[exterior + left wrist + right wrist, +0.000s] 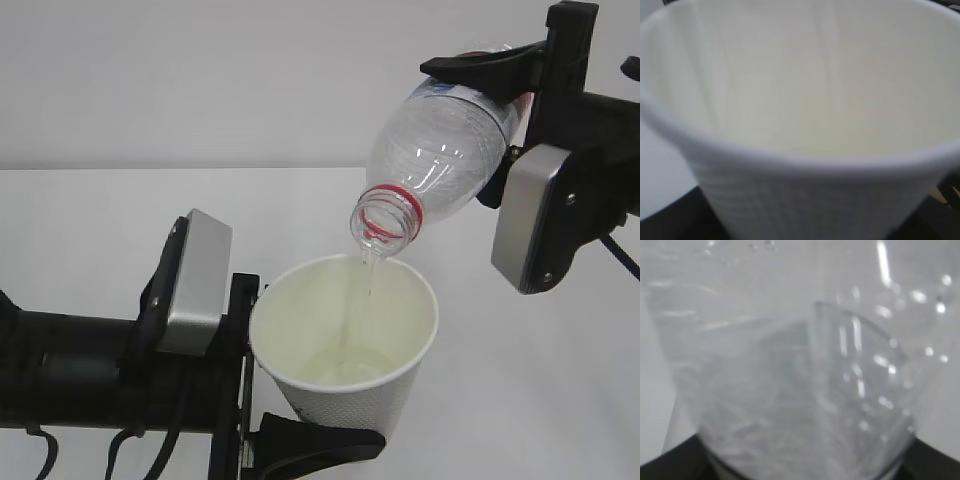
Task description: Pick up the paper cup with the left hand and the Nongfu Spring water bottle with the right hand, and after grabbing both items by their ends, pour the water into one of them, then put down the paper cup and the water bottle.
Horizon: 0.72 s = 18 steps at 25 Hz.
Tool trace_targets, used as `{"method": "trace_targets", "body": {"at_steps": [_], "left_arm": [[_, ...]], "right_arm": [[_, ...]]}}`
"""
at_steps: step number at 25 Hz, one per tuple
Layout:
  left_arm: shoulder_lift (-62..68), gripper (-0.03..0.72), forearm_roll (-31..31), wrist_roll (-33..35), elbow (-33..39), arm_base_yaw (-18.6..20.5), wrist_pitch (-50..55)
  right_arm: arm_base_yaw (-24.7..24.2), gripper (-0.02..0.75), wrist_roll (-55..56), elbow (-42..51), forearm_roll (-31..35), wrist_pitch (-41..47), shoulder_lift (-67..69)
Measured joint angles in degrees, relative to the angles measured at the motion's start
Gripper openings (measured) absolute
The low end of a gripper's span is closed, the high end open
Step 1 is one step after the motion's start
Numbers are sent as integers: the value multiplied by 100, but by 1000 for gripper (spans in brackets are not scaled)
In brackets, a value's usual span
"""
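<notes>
The white paper cup [310, 325] is held upright at the lower middle, with my left gripper [300, 385] shut on its sides; one black finger [320, 442] shows below it. Above and to the right, my right gripper [490, 125] is shut on the clear Nongfu Spring water bottle [440, 150]. The bottle is tilted with its red-ringed mouth [385, 220] down over the cup. A thin stream of water [366, 285] falls into the cup, and a little pools at the bottom [350, 367]. The cup [805, 100] fills the left wrist view. The bottle [790, 390] fills the right wrist view.
A white table [100, 220] spreads under both arms, with a plain white wall behind it. The left arm's grey plate [195, 285] sits just left of the cup. The right arm's grey plate [535, 215] hangs right of the bottle.
</notes>
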Motion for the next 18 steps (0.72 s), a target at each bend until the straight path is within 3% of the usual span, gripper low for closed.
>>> {"method": "trace_targets", "body": {"at_steps": [18], "left_arm": [[0, 549, 222, -105, 0, 0, 12]], "right_arm": [[0, 448, -9, -9, 0, -86, 0]]}}
